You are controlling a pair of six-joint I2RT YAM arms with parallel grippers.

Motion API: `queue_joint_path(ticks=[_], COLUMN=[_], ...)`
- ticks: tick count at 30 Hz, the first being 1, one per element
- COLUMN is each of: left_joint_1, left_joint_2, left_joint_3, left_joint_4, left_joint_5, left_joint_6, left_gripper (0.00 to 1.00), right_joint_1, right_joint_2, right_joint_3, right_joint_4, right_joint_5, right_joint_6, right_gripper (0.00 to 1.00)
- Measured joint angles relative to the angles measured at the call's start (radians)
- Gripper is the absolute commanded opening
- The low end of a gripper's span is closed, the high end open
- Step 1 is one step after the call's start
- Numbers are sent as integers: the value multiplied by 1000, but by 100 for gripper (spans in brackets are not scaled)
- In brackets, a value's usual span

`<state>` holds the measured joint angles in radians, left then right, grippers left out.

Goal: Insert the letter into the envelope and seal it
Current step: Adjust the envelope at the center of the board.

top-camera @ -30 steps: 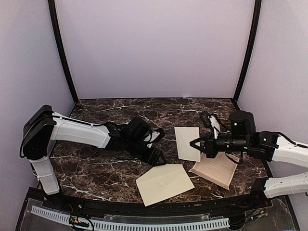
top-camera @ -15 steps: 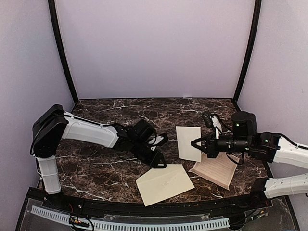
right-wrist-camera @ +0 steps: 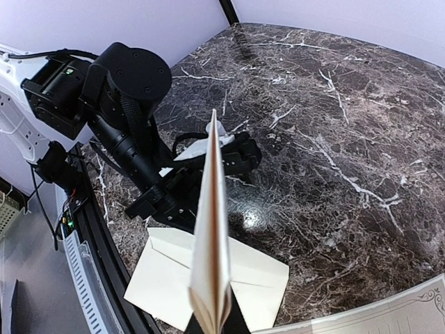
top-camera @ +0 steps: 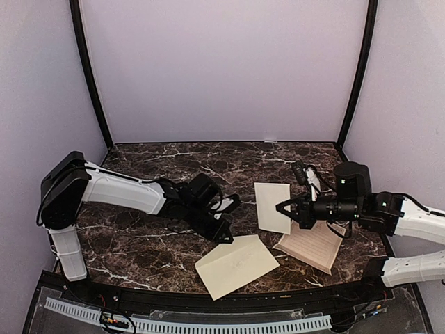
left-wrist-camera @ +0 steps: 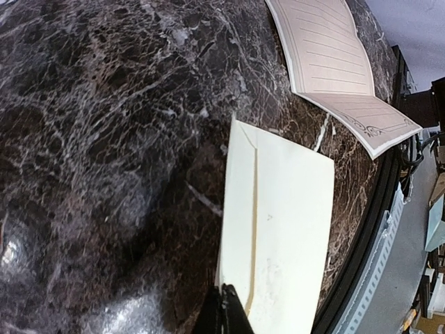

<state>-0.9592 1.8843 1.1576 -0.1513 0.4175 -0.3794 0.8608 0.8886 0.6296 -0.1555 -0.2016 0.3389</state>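
**Left arm.** The left gripper (top-camera: 224, 235) reaches to the near centre of the table (top-camera: 139, 243). Its fingers are pressed together on the 11 o'clock corner of the envelope (top-camera: 238, 264). In the left wrist view the dark fingertips (left-wrist-camera: 226, 314) meet over the near edge of the paper, pinching it.

**Envelope.** The envelope is at 6 o'clock from the table centre, close to the near edge, with its long side running from 8 o'clock to 2 o'clock. A fold line runs along its length, and a faint emblem shows on its face. It is cream.

**Letter.** The letter (top-camera: 316, 247) rests on the marble at 4 o'clock from the table centre and at 2 o'clock from the envelope. It is near the envelope but does not touch it. The letter is a tan sheet with ruled text lines inside a thin border, bent along a crease so that its two panels meet at an angle. The right forearm passes above it.

**Right arm.** The right gripper (top-camera: 281, 207) points toward 9 o'clock. Its fingers are closed on the 3 o'clock edge of a folded cream sheet (top-camera: 271, 205). In the right wrist view this sheet appears edge-on, rising straight out from between the fingers. Whether its lower corner touches the letter cannot be determined.
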Motion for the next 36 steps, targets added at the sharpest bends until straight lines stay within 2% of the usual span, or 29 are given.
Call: queue_joint_path(ticks=[5,10,13,23,24,27,29,32,36], left_joint_1=[0,0,-6,-61,-61,-62,-62,-63,-65], left_joint_2=[-137,-327,-386,-477,-481,-486,-486,-506,-607], left_joint_3=[-133,-384,-495,-647,-651,-661,-670,-693,-715], left_joint_4=[62,285,396,591,595,615,626,616,542], left_joint_5=[-76,-182,-259,-488,-496,-513,-513,-506,-519], left_joint_6=[-97,-313,-451,-728,-740,-772,-789,-810,-797], left_gripper=[0,0,0,1,6,36,49,64,71], right_joint_1=[0,0,0,15,17,19,19,21,21], right_joint_2=[3,29,45,85,89,94,93,85,60], right_joint_3=[0,3,8,10,10,10,10,10,2], right_joint_4=[13,30,43,100,106,124,141,164,202], right_joint_5=[3,18,22,44,44,41,37,26,2], right_joint_6=[14,39,57,114,119,134,143,153,167], right_gripper=[0,0,0,0,0,0,0,0,0])
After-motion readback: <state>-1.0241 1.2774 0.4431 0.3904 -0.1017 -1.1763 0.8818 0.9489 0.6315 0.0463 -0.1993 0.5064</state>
